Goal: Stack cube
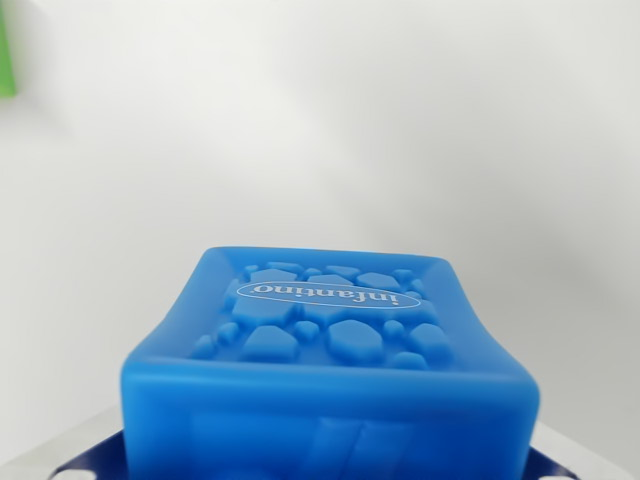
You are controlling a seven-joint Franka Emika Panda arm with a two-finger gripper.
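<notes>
The blue cube fills the lower middle of the wrist view, its pebbled top face visible, against a white surface. Whether the fingers grip it, I cannot tell.

1. The cube is bright blue, its upper face embossed with raised pebble shapes around a white oval bearing the word "infantino".
2. The surface is plain white.
3. A green object shows at the wrist view's left edge.
</notes>
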